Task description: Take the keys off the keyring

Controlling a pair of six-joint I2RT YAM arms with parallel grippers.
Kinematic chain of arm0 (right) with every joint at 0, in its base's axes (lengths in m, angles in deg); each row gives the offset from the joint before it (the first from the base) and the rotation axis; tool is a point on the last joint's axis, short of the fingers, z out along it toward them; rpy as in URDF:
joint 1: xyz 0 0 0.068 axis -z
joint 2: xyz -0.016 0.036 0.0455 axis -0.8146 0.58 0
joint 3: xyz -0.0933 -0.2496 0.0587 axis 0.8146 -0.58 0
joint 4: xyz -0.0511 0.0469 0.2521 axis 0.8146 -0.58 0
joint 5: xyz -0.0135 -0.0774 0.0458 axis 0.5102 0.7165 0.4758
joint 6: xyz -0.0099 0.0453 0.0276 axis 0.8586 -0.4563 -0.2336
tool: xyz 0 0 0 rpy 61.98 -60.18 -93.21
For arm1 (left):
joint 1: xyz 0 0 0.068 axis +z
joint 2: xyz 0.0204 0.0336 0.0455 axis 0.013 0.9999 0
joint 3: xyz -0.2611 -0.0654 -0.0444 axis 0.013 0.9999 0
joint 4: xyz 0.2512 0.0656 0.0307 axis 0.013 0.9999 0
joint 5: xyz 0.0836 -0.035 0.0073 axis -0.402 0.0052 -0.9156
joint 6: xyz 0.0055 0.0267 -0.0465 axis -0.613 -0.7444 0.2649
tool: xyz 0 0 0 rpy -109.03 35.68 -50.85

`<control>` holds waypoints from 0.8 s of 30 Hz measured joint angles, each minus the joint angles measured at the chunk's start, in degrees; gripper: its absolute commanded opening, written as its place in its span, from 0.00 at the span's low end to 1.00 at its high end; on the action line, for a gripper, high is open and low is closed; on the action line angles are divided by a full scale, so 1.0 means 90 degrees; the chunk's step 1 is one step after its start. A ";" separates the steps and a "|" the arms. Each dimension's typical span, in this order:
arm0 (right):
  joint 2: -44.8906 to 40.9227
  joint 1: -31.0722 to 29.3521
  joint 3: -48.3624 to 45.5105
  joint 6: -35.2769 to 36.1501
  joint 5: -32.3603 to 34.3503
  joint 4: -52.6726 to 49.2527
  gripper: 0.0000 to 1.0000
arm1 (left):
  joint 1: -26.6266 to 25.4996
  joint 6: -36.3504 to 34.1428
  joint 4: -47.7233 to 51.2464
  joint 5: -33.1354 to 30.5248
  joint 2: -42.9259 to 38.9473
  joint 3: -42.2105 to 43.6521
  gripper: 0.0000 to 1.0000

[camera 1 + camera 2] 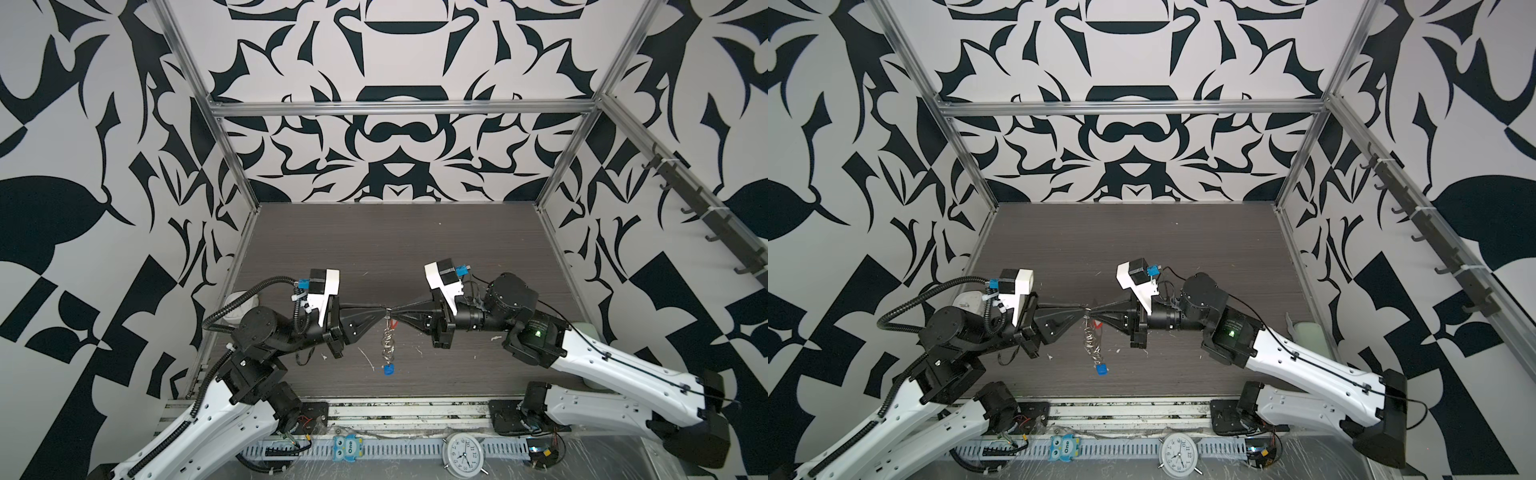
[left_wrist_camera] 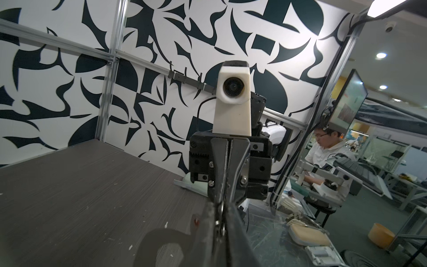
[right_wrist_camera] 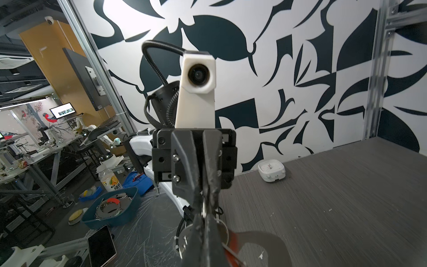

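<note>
Jaws first: right gripper (image 1: 395, 310) is fully closed. From the right wrist view we read it as pinched on the metal of the red-tag key (image 1: 394, 323), whose tag sits just under that tip. The left gripper (image 1: 384, 309) is narrow, only a slit between the jaws, at the top of the keyring (image 1: 388, 343). We cannot tell whether it actually clamps. The tips meet nose to nose, touching or nearly so, raised over mid-table.

Our read on why: held up, the keyring hangs straight as a strand of silver clips, so each side can pinch a neighbouring part and work the key's ring off its clip. The blue-tag key (image 1: 389, 370) dangles at the bottom end. Whether it touches the table (image 1: 374, 249) we cannot tell. We judge neither key is off yet.

Around it:
- small white clock (image 3: 271, 171) by the left wall
- pale object (image 1: 1308, 332) at the right edge
- alarm clock (image 1: 462, 455) and blue owl toy (image 1: 347, 449) out front, off the table

All are well apart from the work and nothing blocks the arms. The only crowding is tip against tip, which leaves little room to regrip.
</note>
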 measured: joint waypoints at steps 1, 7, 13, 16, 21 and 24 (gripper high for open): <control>-0.0024 0.0000 0.0005 0.0058 0.0017 -0.0185 0.00 | 0.0000 -0.0005 0.0114 -0.0017 -0.0039 -0.0005 0.26; -0.0019 0.0000 0.0389 0.0391 0.0114 -0.1593 0.00 | 0.0000 -0.0073 0.1139 -0.0097 -0.0068 -0.0330 0.27; -0.0017 0.0000 0.0755 0.0651 0.0102 -0.2424 0.00 | 0.0000 -0.0209 0.2137 -0.0032 0.0255 -0.0831 0.31; 0.0019 0.0000 0.0901 0.0736 0.0063 -0.2688 0.00 | 0.0000 -0.0260 0.2526 0.0046 0.0469 -0.1025 0.31; 0.0063 0.0000 0.0952 0.0782 0.0036 -0.2875 0.00 | 0.0000 -0.0338 0.2895 0.0189 0.0704 -0.1163 0.31; 0.0061 0.0000 0.0952 0.0784 0.0036 -0.2897 0.00 | 0.0000 -0.0379 0.3009 0.0289 0.0797 -0.1192 0.31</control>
